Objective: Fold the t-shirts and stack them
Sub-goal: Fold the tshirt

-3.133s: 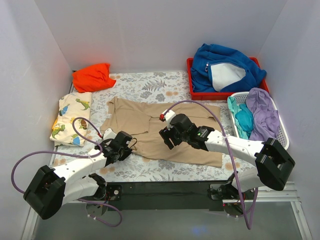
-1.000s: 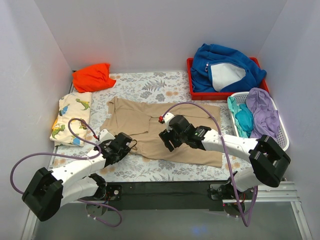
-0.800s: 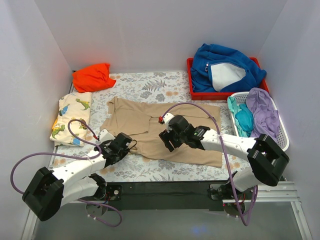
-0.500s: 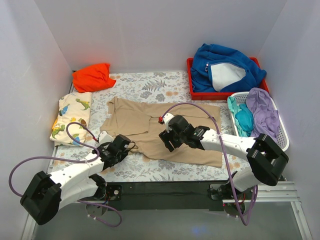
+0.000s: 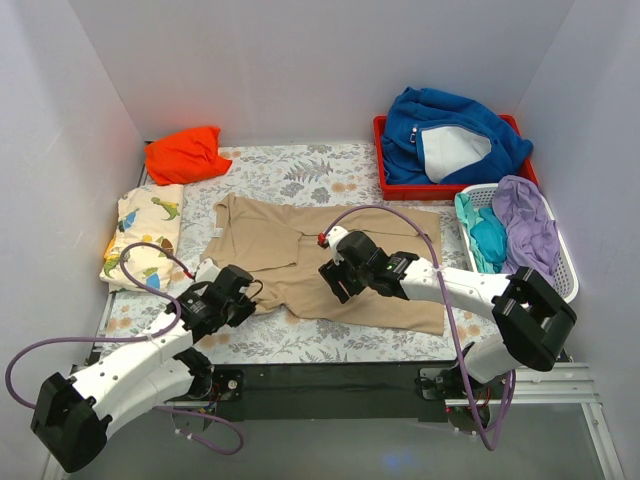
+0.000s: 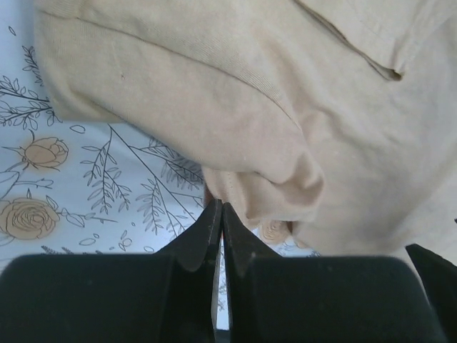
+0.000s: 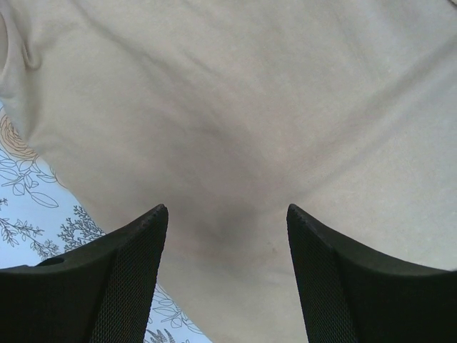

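Observation:
The tan t-shirt (image 5: pixel 330 240) lies spread on the floral tablecloth (image 5: pixel 300 170) at the middle. My left gripper (image 5: pixel 243 297) is at its near-left hem. In the left wrist view the gripper (image 6: pixel 220 206) is shut, with the bunched, slightly raised hem of the tan shirt (image 6: pixel 321 107) pinched at its tips. My right gripper (image 5: pixel 335 285) is open low over the shirt's near middle. In the right wrist view the gripper (image 7: pixel 227 214) has plain tan cloth (image 7: pixel 250 107) between its fingers. The orange t-shirt (image 5: pixel 185 153) lies crumpled at the back left. The dinosaur-print t-shirt (image 5: pixel 140 235) lies folded at the left.
A red tray (image 5: pixel 380 170) at the back right holds the blue fleece (image 5: pixel 450 130). A white basket (image 5: pixel 565 250) on the right holds purple and teal clothes. White walls close in the table on three sides.
My left arm has drawn back toward the near left, its gripper staying at the shirt's hem. The right gripper has barely moved over the shirt and stays open.

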Motion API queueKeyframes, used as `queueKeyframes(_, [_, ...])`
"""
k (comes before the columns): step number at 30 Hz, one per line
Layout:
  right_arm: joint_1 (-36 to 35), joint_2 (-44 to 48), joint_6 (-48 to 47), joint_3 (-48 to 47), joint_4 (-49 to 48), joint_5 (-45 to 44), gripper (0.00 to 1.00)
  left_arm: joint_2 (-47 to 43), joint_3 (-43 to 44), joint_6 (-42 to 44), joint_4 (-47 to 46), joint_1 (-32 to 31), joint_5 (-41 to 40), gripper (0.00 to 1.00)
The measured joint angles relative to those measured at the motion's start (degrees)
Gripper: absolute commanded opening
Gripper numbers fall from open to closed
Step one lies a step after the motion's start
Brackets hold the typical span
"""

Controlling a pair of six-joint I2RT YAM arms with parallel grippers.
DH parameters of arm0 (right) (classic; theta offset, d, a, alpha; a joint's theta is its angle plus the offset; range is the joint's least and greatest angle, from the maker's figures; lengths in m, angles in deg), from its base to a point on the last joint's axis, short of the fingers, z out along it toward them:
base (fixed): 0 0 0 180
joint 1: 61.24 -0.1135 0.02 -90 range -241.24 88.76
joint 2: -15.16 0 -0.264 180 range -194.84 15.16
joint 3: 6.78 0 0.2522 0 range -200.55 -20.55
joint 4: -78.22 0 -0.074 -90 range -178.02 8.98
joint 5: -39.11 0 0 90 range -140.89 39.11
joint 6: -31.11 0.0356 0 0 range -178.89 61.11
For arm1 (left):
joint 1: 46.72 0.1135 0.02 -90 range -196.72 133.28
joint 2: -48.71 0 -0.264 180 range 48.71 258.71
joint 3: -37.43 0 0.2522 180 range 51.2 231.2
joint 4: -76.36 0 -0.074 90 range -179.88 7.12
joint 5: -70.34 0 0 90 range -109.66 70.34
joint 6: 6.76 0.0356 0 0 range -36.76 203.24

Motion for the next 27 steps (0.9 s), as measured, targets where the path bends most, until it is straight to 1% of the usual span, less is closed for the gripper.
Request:
queueKeyframes(5, [0.00, -0.48, -0.02, -0.07, 0.68, -0.28, 0.73, -0.09, 5.25, 0.39, 4.96, -0.04, 0.39, 0.00])
queueKeyframes(13, [0.00, -1.29, -0.31, -0.96, 1.66, -0.48, 0.73, -0.74, 16.52, 0.87, 14.29, -0.04, 0.70, 0.00])
queueKeyframes(17, [0.00, -2.54, -0.50, -1.64, 1.62, -0.22, 0.73, -2.36, 17.92, 0.92, 17.70, -0.04, 1.73, 0.00])
queueKeyframes(22, [0.00, -3.39, -0.81, -1.70, 1.97, -0.17, 0.73, -2.69, 19.37, 0.96, 22.43, -0.07, 5.33, 0.00])
queueKeyframes(27, [0.00, -4.02, -0.90, -2.54, 2.29, 0.02, 0.72, -2.47, 24.63, 1.77, 25.64, -0.07, 7.13, 0.00])
